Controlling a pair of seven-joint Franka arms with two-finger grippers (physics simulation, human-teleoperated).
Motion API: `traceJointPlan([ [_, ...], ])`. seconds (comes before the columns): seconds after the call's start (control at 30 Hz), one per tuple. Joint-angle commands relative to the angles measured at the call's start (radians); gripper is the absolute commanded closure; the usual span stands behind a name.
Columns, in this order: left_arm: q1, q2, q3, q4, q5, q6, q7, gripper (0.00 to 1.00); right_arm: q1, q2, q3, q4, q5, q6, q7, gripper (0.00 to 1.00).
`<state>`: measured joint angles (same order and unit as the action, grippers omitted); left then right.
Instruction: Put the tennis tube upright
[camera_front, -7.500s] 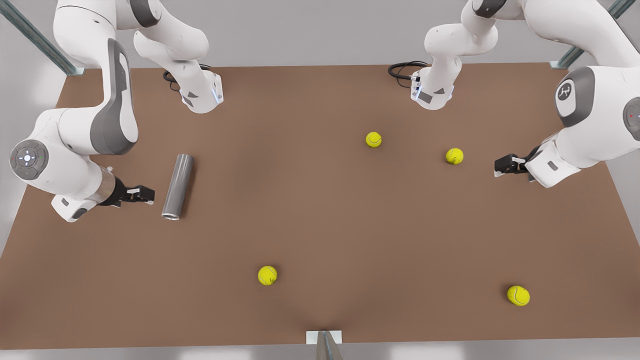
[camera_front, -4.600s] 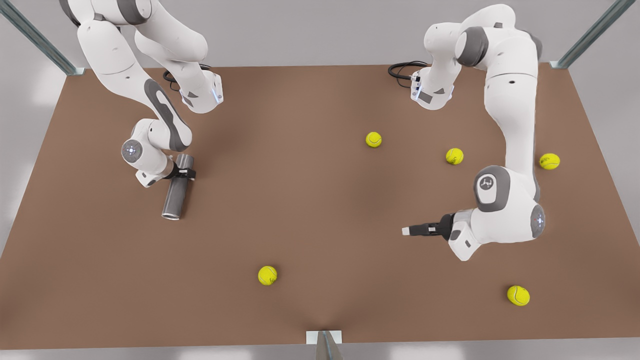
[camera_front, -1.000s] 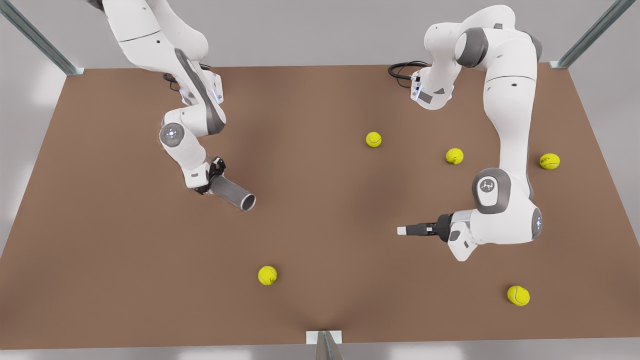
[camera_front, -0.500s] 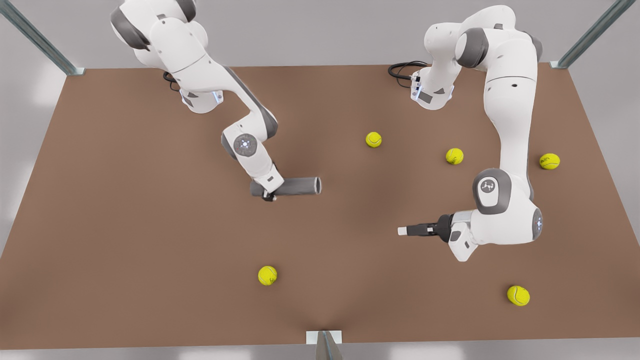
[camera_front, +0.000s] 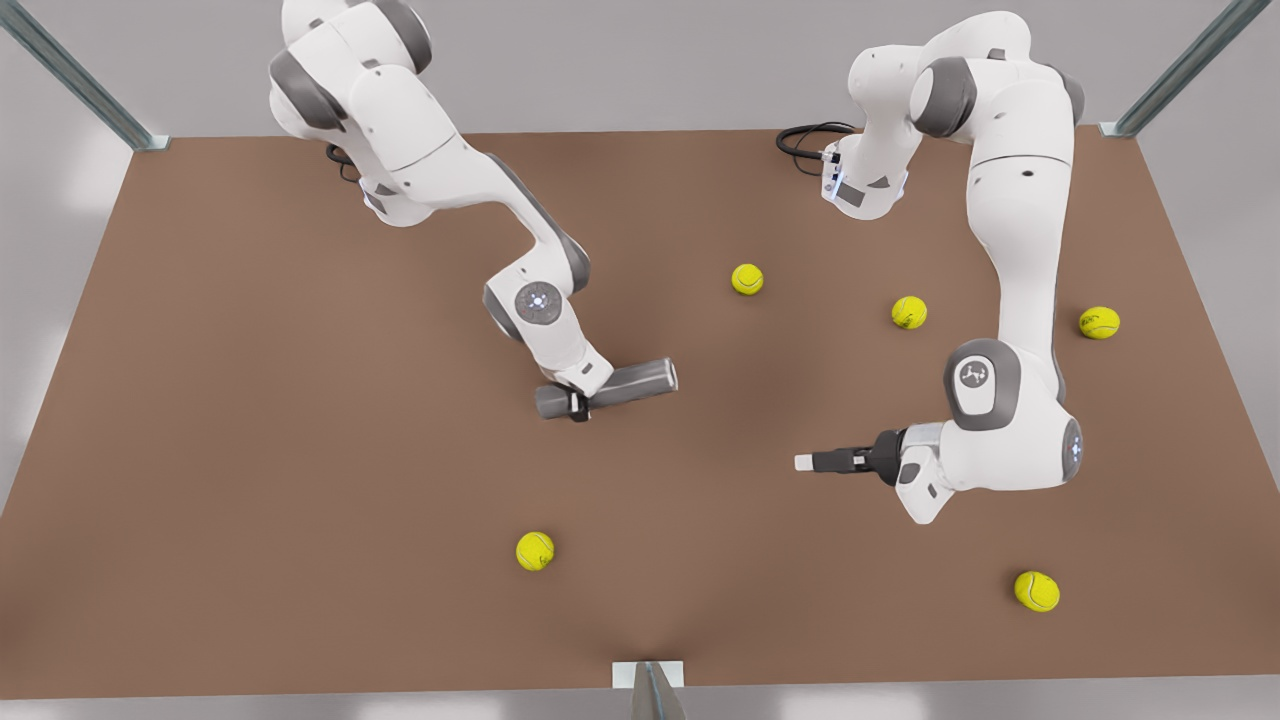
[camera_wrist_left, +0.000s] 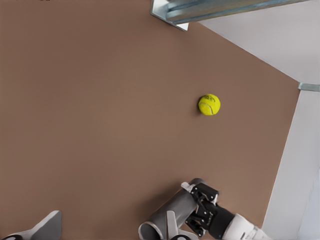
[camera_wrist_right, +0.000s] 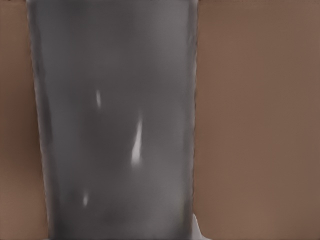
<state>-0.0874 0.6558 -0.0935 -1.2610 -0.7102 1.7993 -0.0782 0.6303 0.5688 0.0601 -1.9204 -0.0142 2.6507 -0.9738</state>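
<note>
The tennis tube (camera_front: 635, 380) is a dark grey cylinder lying almost level above the middle of the brown table (camera_front: 250, 520), its far end pointing to the front view's right. My right gripper (camera_front: 577, 400) is shut on it near its other end. In the right wrist view the tennis tube (camera_wrist_right: 115, 125) sits close against the camera. The left wrist view sees the tennis tube (camera_wrist_left: 172, 212) and the right gripper (camera_wrist_left: 200, 212) from afar. My left gripper (camera_front: 805, 462) waits open at the front view's right, well above the table, holding nothing.
Several yellow tennis balls lie loose: one near the front edge (camera_front: 535, 551), also seen as the ball (camera_wrist_left: 209, 104), one at the centre back (camera_front: 747, 279), one at the front right (camera_front: 1036, 591). A metal bracket (camera_front: 648, 675) sits at the front edge.
The right arm has lifted the tube from the front view's left side, carried it toward the middle and turned it. The left arm has stayed still for the last second.
</note>
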Motion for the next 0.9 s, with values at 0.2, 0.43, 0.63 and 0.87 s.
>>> traceJointPlan([
  [0.2,0.000,-0.001,0.000,0.000,0.000,0.000,0.000,0.01,0.081,0.026,-0.091,0.015,0.026,-0.043,0.099,0.00],
  [0.43,0.000,-0.001,0.000,-0.006,0.001,-0.003,0.000,0.01,0.043,-0.099,-0.086,-0.023,0.037,-0.147,0.130,0.00],
  [0.63,0.006,-0.599,-0.064,-0.788,-0.254,0.119,0.003,0.01,-0.432,-0.563,-0.079,-0.131,0.103,-0.652,0.570,0.00],
  [0.87,0.018,-0.628,-0.203,-1.141,-0.879,0.350,0.545,0.01,-0.641,-0.555,-0.074,0.000,0.029,-0.840,0.771,0.00],
])
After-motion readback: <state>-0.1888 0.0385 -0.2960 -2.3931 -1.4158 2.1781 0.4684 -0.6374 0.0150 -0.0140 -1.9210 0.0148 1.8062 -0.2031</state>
